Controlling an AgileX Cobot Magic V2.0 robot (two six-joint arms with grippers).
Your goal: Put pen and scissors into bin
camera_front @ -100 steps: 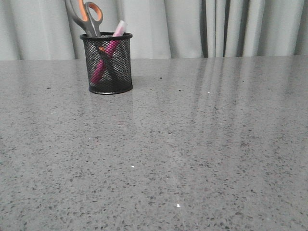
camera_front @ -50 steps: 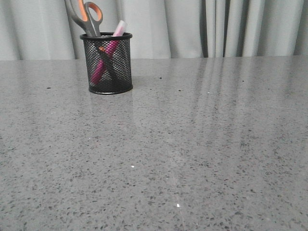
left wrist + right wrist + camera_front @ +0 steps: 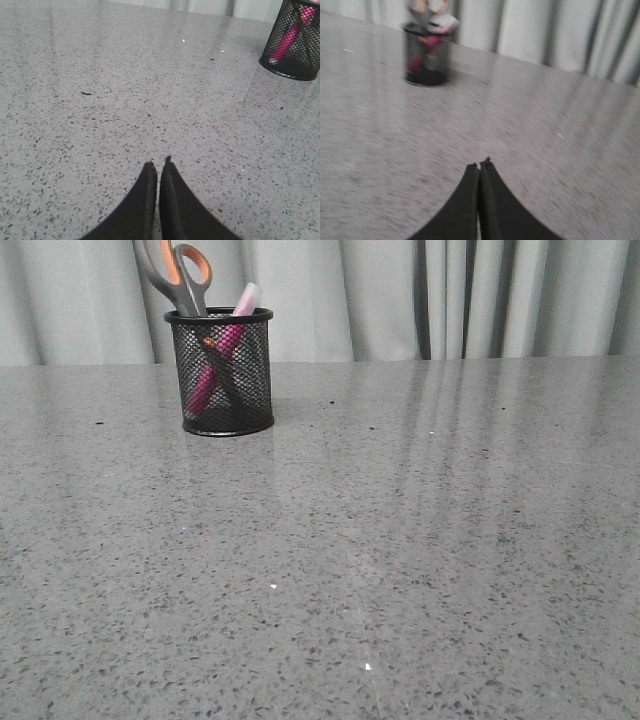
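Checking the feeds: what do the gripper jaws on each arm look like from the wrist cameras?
Only the fingertips show. The left gripper has two plain matte black jaws tapering to narrow points; the right gripper looks the same, though that view is blurred. No cables, markings or arm links are visible, and neither arm appears in the front view.

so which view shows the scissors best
The front view: the scissors stand handles-up in the bin, sharp, orange loops clear. The right wrist view shows them blurred and cut off at the frame edge. The left wrist view shows only the bin's lower part, no scissors.
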